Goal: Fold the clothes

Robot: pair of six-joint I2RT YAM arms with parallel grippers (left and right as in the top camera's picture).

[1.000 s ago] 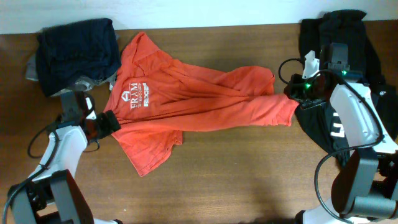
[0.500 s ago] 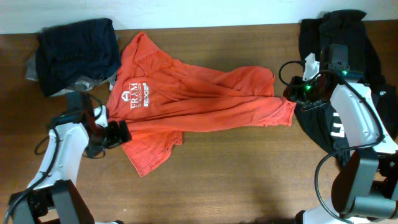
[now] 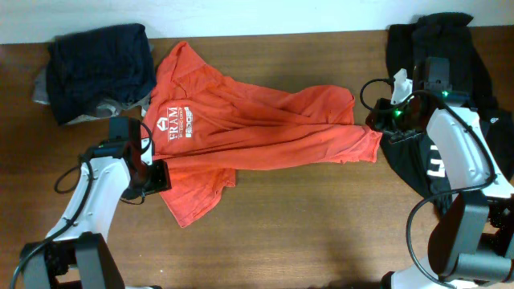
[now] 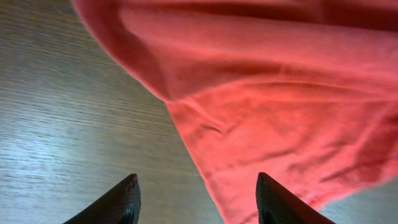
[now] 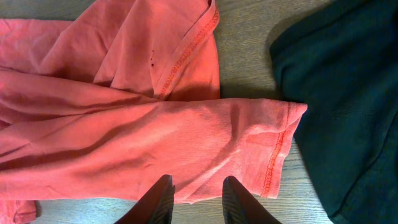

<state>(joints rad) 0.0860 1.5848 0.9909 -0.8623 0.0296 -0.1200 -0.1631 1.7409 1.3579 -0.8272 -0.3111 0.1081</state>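
On the table [image 3: 321, 225]: red-orange T-shirt [image 3: 257, 132] sprawls rumpled, white logo up | left gripper [image 4: 196, 179] about half open at its lower edge | right gripper [image 5: 196, 178] narrowly parted over the hem, grasping nothing

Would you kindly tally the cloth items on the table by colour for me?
Red-orange T-shirt: 1
Black garment: 1
Navy pile: 1 (how many pieces are in it cannot be told)
Total: 3
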